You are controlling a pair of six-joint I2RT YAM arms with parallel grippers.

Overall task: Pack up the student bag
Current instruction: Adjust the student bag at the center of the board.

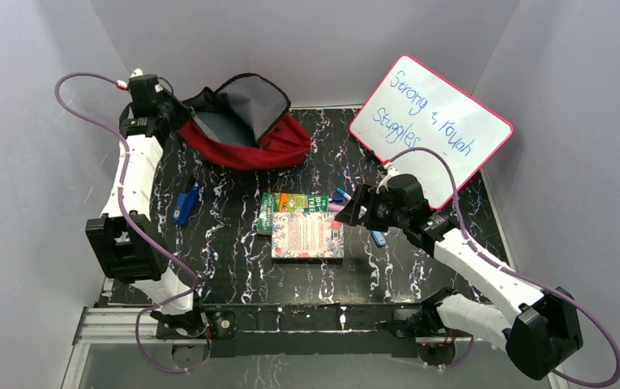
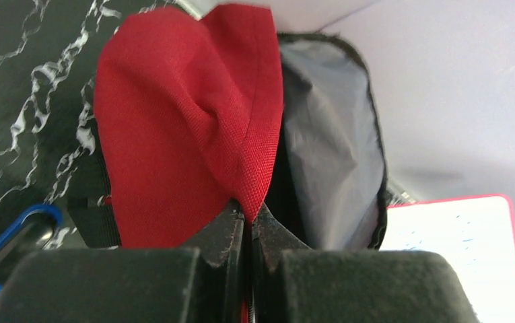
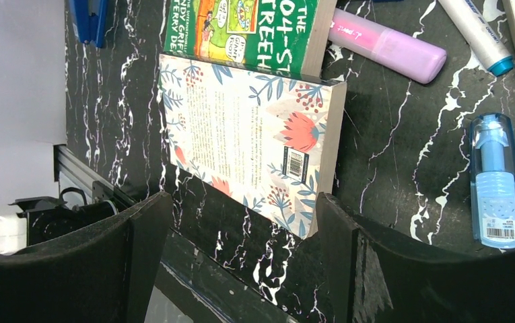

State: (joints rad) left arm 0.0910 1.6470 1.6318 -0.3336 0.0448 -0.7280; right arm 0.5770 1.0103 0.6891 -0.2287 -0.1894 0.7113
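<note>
Pulling the student bag into place with the left hand looks like the job right now. To pick up the flowery book later, the right hand (image 3: 241, 202) should line up carefully, because the book lying flat is wider than the gap between its fingers. It should take an edge with one finger above and one below, squeeze, then lift the book away from the green book (image 3: 241, 27) right beside it.

The student bag (image 1: 250, 142) sits at the far left of the counter (image 1: 225, 243). Its mouth is open and the grey inside shows. The left hand (image 2: 248, 222) is pressed together, pinching the bag's red edge. The right hand is spread wide and holds nothing. It hangs by the far right corner of the flowery book, and I see no touch.
</note>
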